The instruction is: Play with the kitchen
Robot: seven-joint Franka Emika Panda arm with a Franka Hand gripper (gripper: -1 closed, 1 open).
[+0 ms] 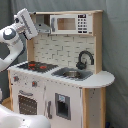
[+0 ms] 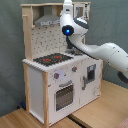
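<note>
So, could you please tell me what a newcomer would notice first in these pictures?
The tall white and light-wood toy kitchen fills both exterior views, with its black-red hob beside the grey sink and black tap. The white robot arm reaches up to the hood level, near the microwave shelf.

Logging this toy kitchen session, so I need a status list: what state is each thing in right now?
Oven door: closed.
Small lower door: closed.
Microwave door: closed.
Tap: upright over the sink, nothing running.
Sink: no dishes visible inside.
Hob: nothing on it.
Robot arm: raised, reaching up by the hood.
</note>
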